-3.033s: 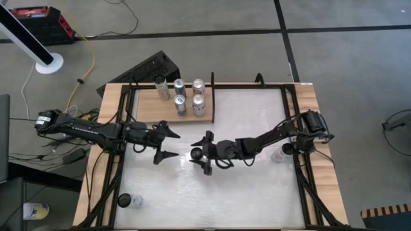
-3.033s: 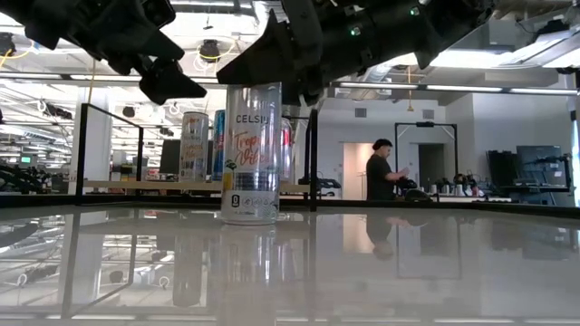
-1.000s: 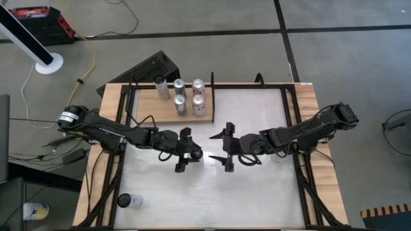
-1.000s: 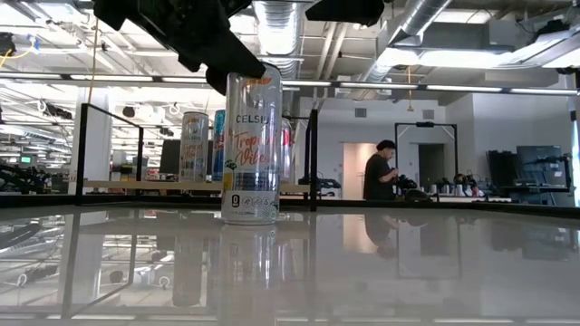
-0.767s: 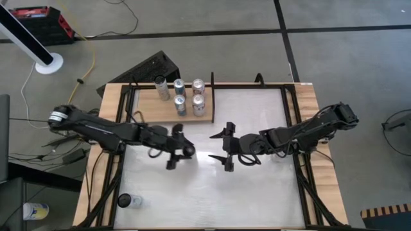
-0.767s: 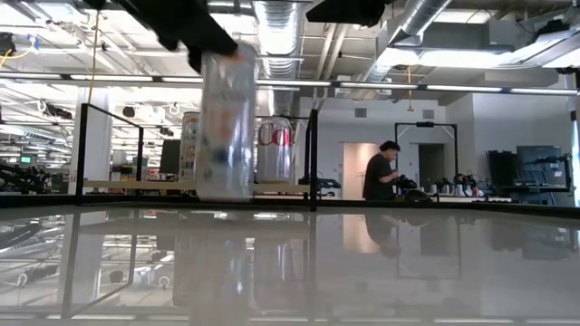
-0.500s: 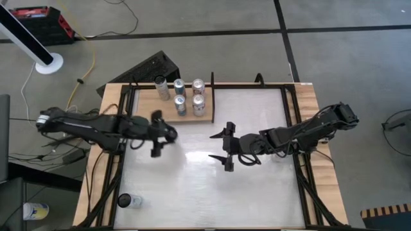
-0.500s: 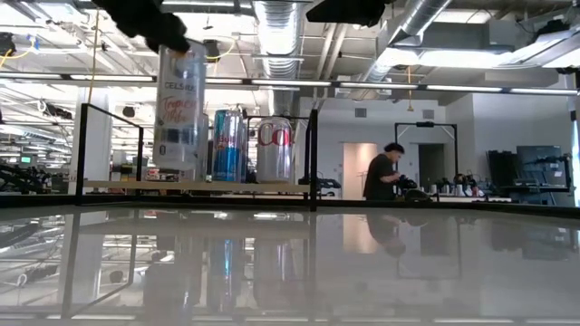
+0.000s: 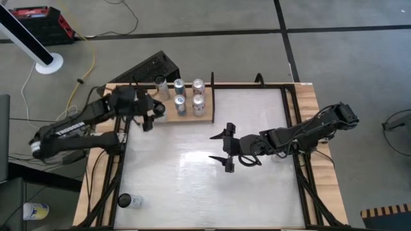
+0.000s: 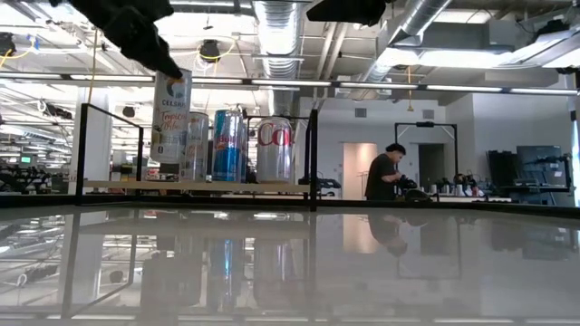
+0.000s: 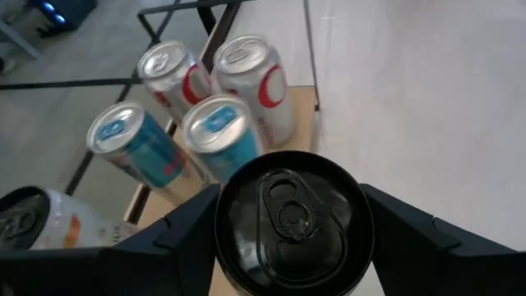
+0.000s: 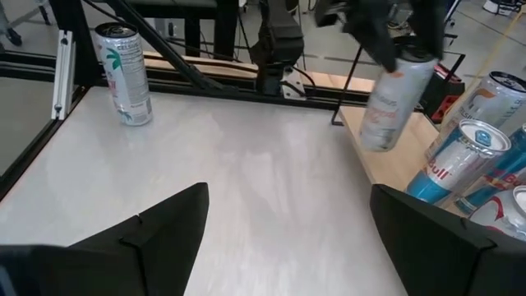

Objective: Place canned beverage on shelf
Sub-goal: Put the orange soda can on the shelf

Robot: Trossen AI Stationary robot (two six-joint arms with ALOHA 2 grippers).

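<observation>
Over the table you can count eight cylindrical aluminium drink cans (image 9: 198,102), two dark two-finger grippers, left gripper (image 11: 288,238) and right gripper (image 9: 226,149), and one light-brown wooden shelf (image 9: 189,117).

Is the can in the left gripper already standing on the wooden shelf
No, in the low view the can hangs in the left gripper with its base clearly above the shelf board.
</observation>
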